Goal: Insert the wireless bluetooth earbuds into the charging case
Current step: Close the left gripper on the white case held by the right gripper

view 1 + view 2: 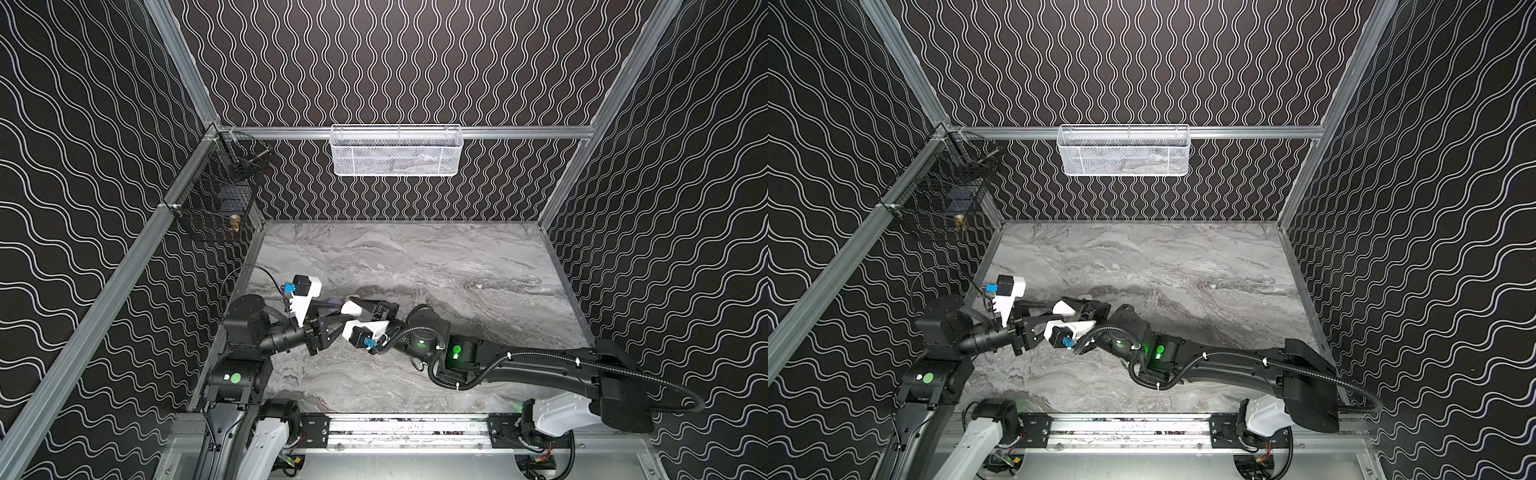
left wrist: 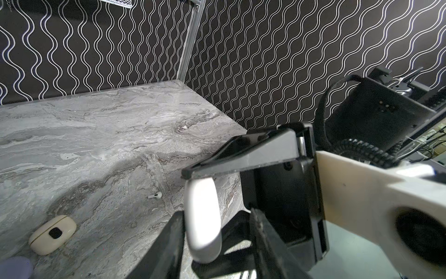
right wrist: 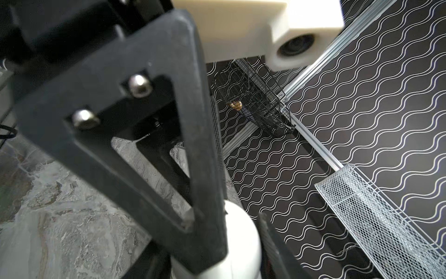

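Clearly visible only one of the wireless bluetooth earbuds (image 2: 154, 195), in the left wrist view: tiny, glossy white, with a short stem and a rounded head carrying a dark spot. Lying on its side on the grey marble table (image 2: 96, 135), touched by nothing, well apart from a closed cream charging case (image 2: 52, 234) with a dark oval patch on its shell. Much smaller than this case. At the corner of the same view, only a blurred lavender shape (image 2: 14, 268); cannot tell what exactly.

Held up off the table, a white charging case (image 3: 241, 246): smooth, rounded like a pebble. Pinched by its two ends in the right claw (image 2: 191, 221), fingers spread as wide as the case is long and pressed on the shell. Straddled across its sides by the left claw (image 2: 214, 213), partly open; one finger against the shell, the other a little apart, so cannot tell if truly gripping. In both top views, meeting of the two claws above the left-middle part of the table; earbud not to be made out there.
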Robot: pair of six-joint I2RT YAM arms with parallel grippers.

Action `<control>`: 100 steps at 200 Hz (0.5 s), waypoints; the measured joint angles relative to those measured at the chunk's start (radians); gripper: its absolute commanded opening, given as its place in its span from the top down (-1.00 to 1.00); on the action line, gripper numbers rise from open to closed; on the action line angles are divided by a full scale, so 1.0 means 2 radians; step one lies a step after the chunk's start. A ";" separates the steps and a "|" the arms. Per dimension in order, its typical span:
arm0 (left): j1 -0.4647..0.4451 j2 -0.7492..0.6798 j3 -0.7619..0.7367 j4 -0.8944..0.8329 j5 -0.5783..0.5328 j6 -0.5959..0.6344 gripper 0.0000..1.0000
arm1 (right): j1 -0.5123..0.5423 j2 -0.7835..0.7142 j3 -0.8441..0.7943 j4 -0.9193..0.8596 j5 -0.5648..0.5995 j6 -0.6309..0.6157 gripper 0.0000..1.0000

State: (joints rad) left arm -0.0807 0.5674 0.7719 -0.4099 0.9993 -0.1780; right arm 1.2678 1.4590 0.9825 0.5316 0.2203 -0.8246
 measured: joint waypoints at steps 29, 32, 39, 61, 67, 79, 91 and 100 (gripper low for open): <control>0.000 -0.001 0.000 0.001 -0.004 0.000 0.16 | 0.001 0.003 0.000 0.007 0.002 -0.012 0.64; 0.000 -0.001 0.000 0.001 -0.005 0.000 0.17 | 0.001 0.003 0.000 0.008 0.002 -0.012 0.64; 0.000 -0.001 0.000 0.001 -0.007 0.000 0.17 | 0.001 0.004 0.000 0.010 0.004 -0.013 0.64; 0.000 -0.001 0.000 0.001 -0.010 0.000 0.14 | 0.001 0.006 0.000 0.014 0.005 -0.016 0.65; 0.000 -0.001 0.000 0.002 -0.010 0.000 0.14 | 0.001 0.006 0.000 0.014 0.005 -0.016 0.64; 0.000 -0.001 0.000 0.002 -0.009 0.000 0.14 | 0.001 0.005 0.000 0.016 0.005 -0.016 0.64; 0.000 -0.001 0.000 0.002 -0.007 0.000 0.14 | 0.001 0.003 0.000 0.016 0.004 -0.016 0.65; 0.000 -0.001 0.000 0.002 -0.005 0.000 0.12 | 0.001 0.001 0.000 0.017 0.003 -0.016 0.64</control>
State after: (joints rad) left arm -0.0807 0.5648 0.7715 -0.4061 0.9894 -0.1783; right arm 1.2705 1.4601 0.9825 0.5659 0.2256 -0.8566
